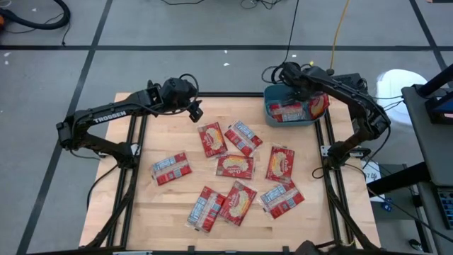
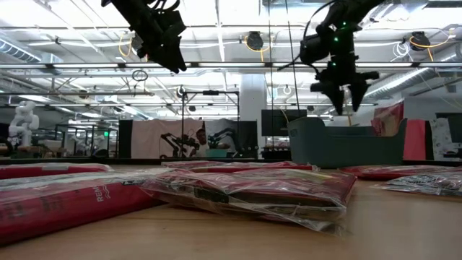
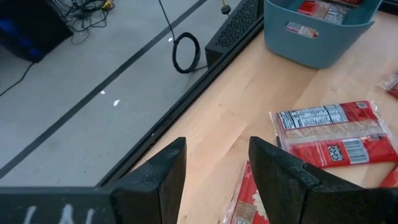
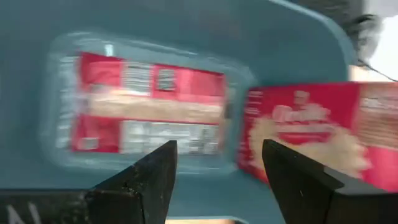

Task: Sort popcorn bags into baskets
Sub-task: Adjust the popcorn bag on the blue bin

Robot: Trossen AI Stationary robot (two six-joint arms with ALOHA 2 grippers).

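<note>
R end effector (image 1: 283, 73) hangs released, empty, over teal basket (image 1: 270, 113) w/ two bags inside; bag (image 1: 320, 103) propped on right wall may slide out; eight bags (image 1: 235, 166) on tabletop beside basket.

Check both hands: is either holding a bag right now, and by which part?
Nothing held. Right hand is open and empty above the basket; left hand is open and empty over the table's far edge.

Overhead, table-level, perhaps two close wrist views
</note>
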